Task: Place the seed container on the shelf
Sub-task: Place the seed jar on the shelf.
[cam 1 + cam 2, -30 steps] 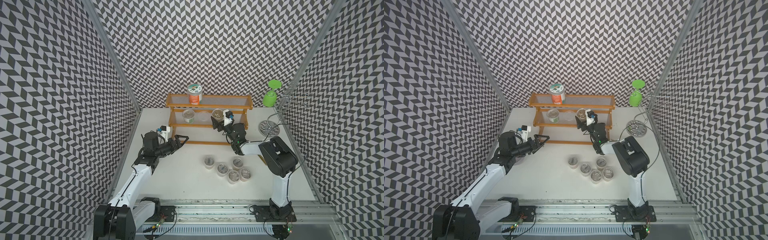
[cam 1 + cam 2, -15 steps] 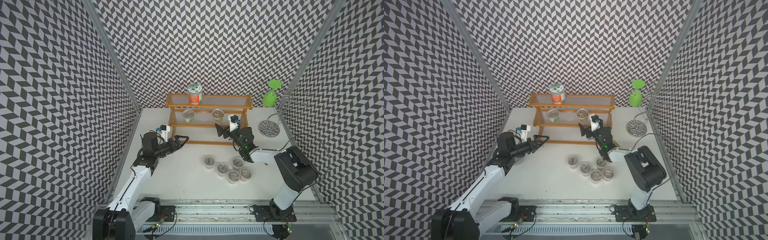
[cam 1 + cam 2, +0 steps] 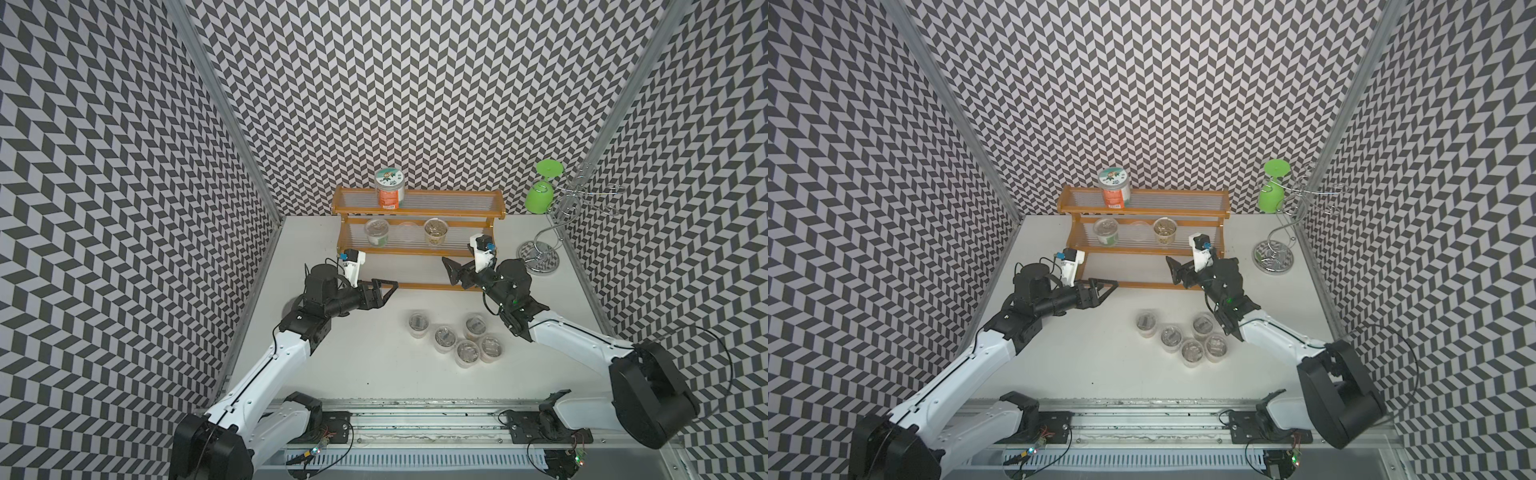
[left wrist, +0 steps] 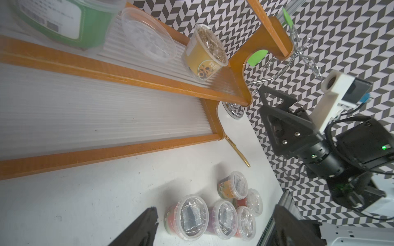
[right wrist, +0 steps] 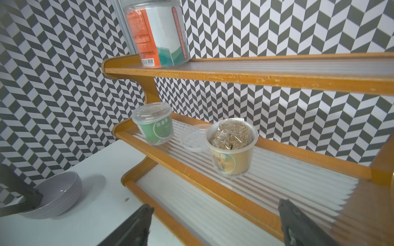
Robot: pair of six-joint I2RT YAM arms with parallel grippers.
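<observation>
The shelf (image 3: pixel 457 212) is filling the upper middle of a top view, three orange-framed steps with ribbed clear tiers, standing at the back of the white table (image 3: pixel 353 365). Both arms are reaching in from the lower corners. The left pincer (image 3: pixel 390 286) is hovering left of centre by the bottom step, jaws standing apart with nothing between them. The right pincer (image 3: pixel 451 272) is hanging right of centre, just off the bottom step, and it too is gaping wide and carrying nothing.

The seed tub (image 5: pixel 231 149) is sitting upright in the centre of the right wrist view, on the middle tier, so it is looking like the placing is done. It is standing open, with a crinkled bag of seeds showing at the top and a yellow label round its body. A clear lid (image 5: pixel 193 137) is lying flat just to its left, touching it or nearly so, with a green tub (image 5: pixel 153 123) further left on the same tier.

I am reading that tub as light, thin-walled and slick, so a hard squeeze is likely to buckle it. With no lid on, any tilt is risking the bag sliding out. The best hold is looking like across the body just under the rim, where the wider lip is stopping it slipping down, kept level throughout
</observation>
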